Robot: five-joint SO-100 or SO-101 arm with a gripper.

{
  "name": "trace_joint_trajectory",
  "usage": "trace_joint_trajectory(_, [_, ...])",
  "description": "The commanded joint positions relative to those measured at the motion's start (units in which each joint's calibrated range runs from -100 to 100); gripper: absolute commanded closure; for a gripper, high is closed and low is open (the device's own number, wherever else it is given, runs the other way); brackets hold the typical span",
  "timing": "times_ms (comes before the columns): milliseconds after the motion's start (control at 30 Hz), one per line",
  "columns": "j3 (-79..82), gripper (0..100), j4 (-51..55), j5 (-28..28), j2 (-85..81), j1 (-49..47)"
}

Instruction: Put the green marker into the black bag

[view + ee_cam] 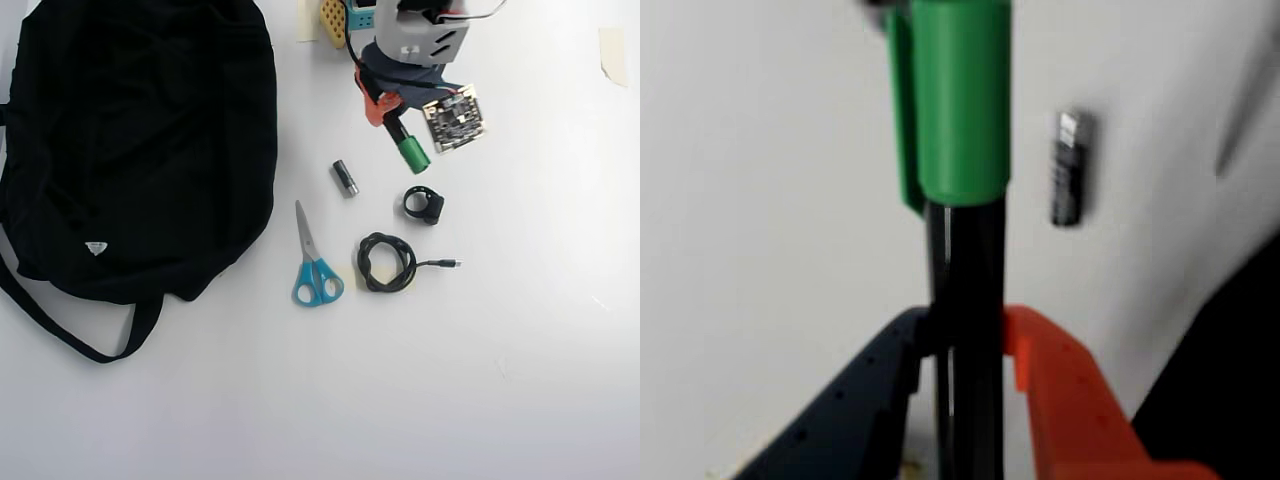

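Jaws clamp green marker's black barrel.

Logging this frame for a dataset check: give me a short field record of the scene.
end effector: shut on the green marker, gripping its black barrel
marker cap: points away from the arm in the overhead view
black bag: left side in the overhead view, marker not in it
loose items: battery, scissors, coiled cable
surface: white table

In the wrist view the gripper, dark finger left and orange finger right, clamps the black barrel of the green marker, a battery lying to its right.
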Motion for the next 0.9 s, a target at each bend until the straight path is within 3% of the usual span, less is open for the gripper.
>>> trace_joint_trajectory(0, [-1.0,98,-1.9,-1.9,-0.9,4.1])
trace_joint_trajectory(400, [-1.4,98,-5.1,-8.9,-2.1,15.8])
trace_joint_trajectory(867, [-1.4,98,-8.2,-11.5,-2.0,26.4])
